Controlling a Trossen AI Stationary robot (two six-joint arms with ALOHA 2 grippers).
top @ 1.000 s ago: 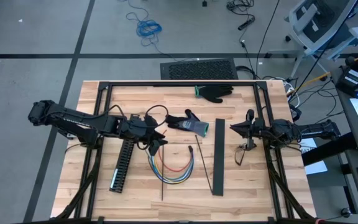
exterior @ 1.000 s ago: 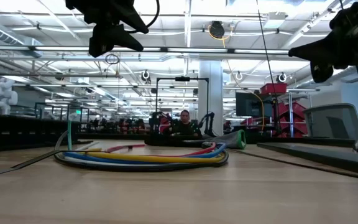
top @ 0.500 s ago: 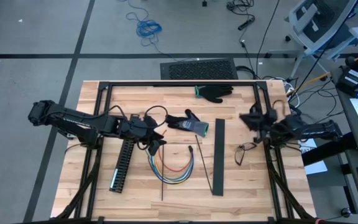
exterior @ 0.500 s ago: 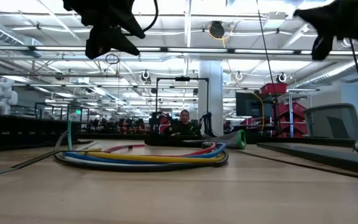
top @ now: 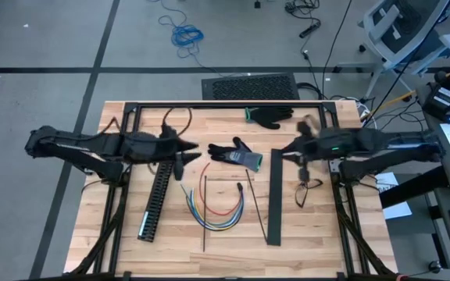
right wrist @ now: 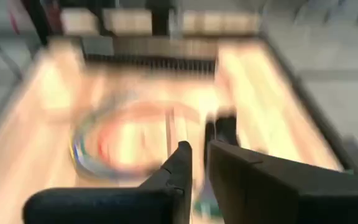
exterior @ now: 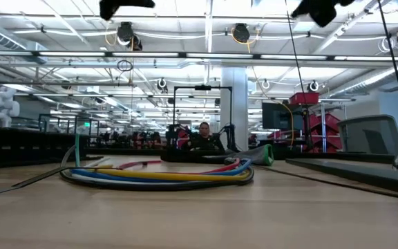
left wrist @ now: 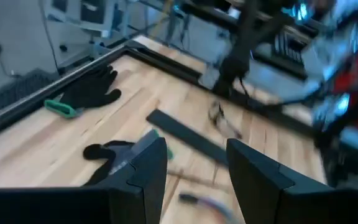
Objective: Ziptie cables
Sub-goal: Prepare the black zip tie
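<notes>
Nearest you on the pale wooden tabletop lies the bundle of thin red, yellow, blue and green cables, bent into a U and free of both grippers; in the low view the cables rest flat in a loose coil. Just beside them on your left sits the long black slotted plastic duct, and on your right a flat black strip, with a pair of glasses beyond that. A thin black zip tie runs alongside the bundle.

Your left gripper hovers above the duct's far end, its fingers apart with nothing between them. Your right gripper hangs over the strip's far end, fingers slightly parted and empty.

Farther back lie two black gloves with green cuffs, one between the grippers, the other by the black frame.
</notes>
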